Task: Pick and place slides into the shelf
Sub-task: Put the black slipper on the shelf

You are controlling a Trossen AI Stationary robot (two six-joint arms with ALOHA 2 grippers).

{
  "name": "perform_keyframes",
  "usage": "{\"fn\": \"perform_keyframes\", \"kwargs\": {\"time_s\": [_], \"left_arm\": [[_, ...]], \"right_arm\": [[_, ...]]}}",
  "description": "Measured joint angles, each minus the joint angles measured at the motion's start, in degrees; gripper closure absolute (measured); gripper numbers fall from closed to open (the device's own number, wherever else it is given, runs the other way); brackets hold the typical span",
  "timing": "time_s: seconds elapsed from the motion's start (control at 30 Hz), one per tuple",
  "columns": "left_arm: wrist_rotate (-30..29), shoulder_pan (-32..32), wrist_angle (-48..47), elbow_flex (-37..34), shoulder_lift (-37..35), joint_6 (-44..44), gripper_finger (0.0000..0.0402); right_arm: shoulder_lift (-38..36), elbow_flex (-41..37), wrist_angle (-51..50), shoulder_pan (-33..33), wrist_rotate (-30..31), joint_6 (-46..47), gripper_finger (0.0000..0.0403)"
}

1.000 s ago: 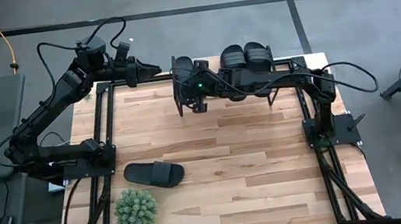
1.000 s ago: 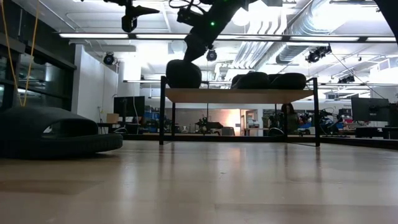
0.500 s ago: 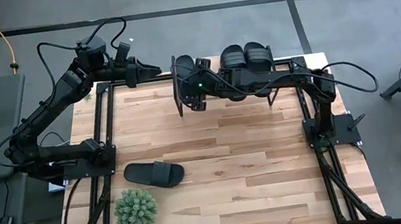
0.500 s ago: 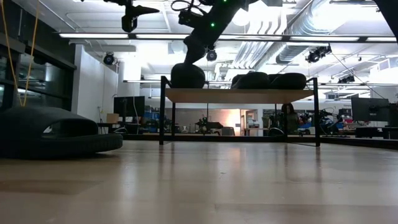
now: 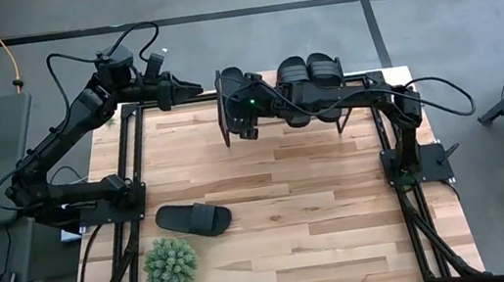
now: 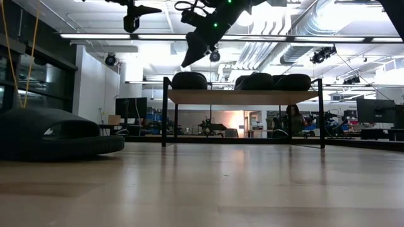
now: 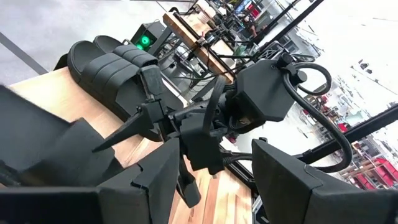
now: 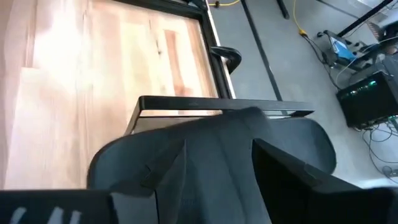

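Right gripper (image 6: pixel 189 58) fingers now spread, lifted clear above shelf (image 6: pixel 243 96); 1 s ago closed on slide. Released slide (image 6: pixel 189 80) now lying flat on shelf's left end, earlier tilted in grip. Right arm drawn slightly back toward shelf's middle.

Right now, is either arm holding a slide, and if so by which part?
Neither. The right gripper hangs open just above the slide lying on the shelf, clear of it. The left gripper hovers empty beside the shelf.

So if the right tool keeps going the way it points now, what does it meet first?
The right tool hangs open just above the slide it set on the shelf; going on, it probably meets that slide first.
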Motion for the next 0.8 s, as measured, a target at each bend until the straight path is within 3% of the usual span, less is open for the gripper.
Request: {"fn": "perform_keyframes", "kwargs": {"time_s": [0.3, 0.8], "left_arm": [[-0.02, -0.02, 0.02, 0.0, 0.0, 0.02, 0.0215], [-0.02, -0.02, 0.0, -0.01, 0.0, 0.39, 0.0215]], "right_arm": [[0.0, 0.0, -0.37, -0.13, 3.75, 0.44, 0.0229], [-0.02, 0.0, -6.06, -0.28, -0.24, 4.07, 0.0229]]}}
